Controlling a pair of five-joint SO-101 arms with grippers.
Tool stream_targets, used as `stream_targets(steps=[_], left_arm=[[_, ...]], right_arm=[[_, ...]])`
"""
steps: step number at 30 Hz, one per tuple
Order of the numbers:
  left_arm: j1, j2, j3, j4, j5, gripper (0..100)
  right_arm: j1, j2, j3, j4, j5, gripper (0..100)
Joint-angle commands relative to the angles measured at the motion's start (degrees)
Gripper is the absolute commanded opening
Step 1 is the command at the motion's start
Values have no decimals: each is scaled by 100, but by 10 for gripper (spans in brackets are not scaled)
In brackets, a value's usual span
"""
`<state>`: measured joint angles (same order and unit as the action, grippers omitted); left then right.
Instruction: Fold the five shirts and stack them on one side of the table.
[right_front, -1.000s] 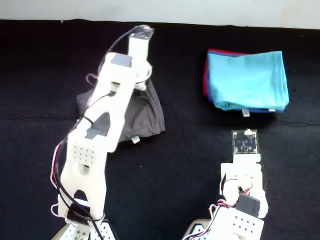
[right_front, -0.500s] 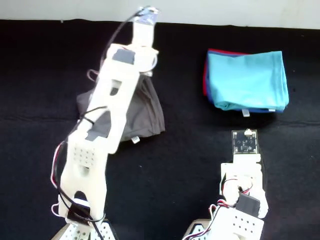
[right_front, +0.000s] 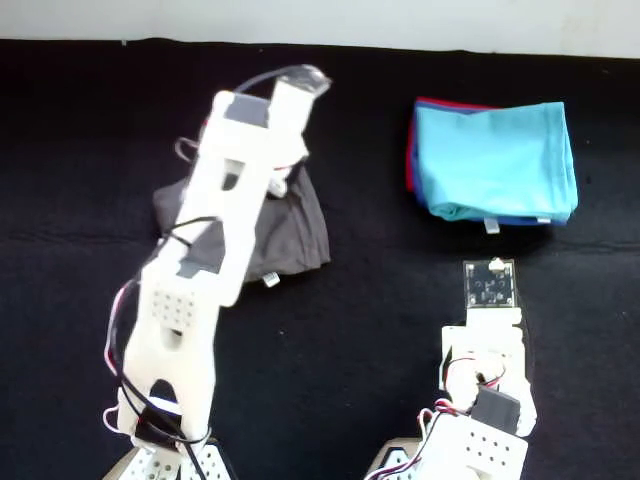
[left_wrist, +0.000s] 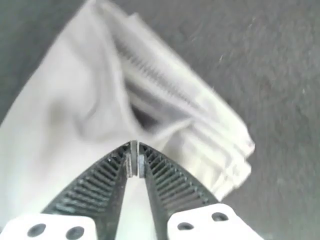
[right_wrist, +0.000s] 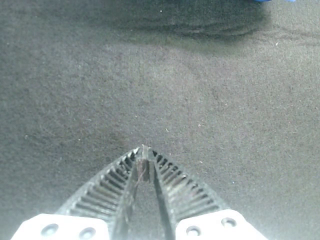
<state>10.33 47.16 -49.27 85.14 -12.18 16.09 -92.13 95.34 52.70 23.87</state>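
Black table (right_front: 370, 300) separates grey shirt (right_front: 300, 225) from stack (right_front: 495, 160).

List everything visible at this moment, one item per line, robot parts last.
table: one, black, under everything
grey shirt: one, grey, left half of the table, partly under the left arm
stack: one pile of folded shirts, turquoise on top with blue and red edges beneath, far right of the table
left arm: one, white, stretched out over the grey shirt
right arm: one, white, folded back at the near edge
left tool: one, black, shut, above the grey shirt
right tool: one, black, shut, above bare table
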Motion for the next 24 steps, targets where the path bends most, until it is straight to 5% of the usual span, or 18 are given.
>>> stream_targets(steps=[1, 10, 24], left_arm=[[338, 215, -180, -519, -53, 28], [787, 92, -189, -985, -53, 28], [365, -1508, -180, 1134, -44, 28]], right_arm=[[13, -48, 822, -13, -9, 5], [13, -48, 822, -13, -9, 5], [13, -57, 796, -13, -9, 5]])
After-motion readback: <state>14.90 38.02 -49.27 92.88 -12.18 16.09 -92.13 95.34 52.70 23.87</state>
